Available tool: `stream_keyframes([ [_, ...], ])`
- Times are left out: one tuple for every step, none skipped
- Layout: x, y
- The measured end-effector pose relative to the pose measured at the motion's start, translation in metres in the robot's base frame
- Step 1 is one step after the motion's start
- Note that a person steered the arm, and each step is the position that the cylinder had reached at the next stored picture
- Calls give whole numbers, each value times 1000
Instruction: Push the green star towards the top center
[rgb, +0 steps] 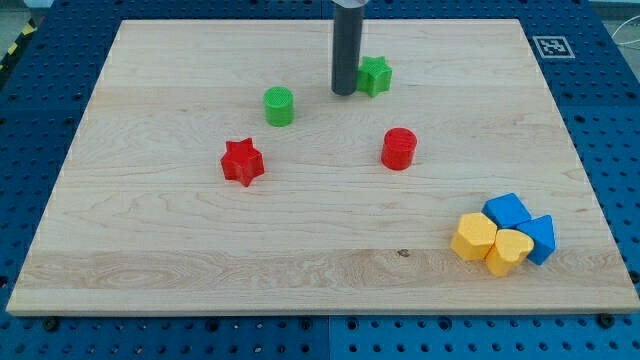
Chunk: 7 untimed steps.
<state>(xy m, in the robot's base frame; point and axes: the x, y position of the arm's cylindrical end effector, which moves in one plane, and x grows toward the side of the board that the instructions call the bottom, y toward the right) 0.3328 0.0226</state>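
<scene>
The green star (375, 75) lies near the view's top centre, a little right of the middle of the wooden board (150, 230). My tip (344, 93) comes down from the view's top as a dark rod and stands just left of the green star, touching or almost touching its left side.
A green cylinder (279, 106) lies left of my tip. A red star (242, 162) lies lower left. A red cylinder (399, 149) lies below the green star. At the lower right, two yellow blocks (473, 237) (510, 250) and two blue blocks (507, 210) (541, 238) cluster together.
</scene>
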Motion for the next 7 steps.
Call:
stream_keyframes([
  [17, 28],
  [43, 35],
  [26, 56],
  [9, 72],
  [1, 49],
  [-2, 6],
  [-20, -5],
])
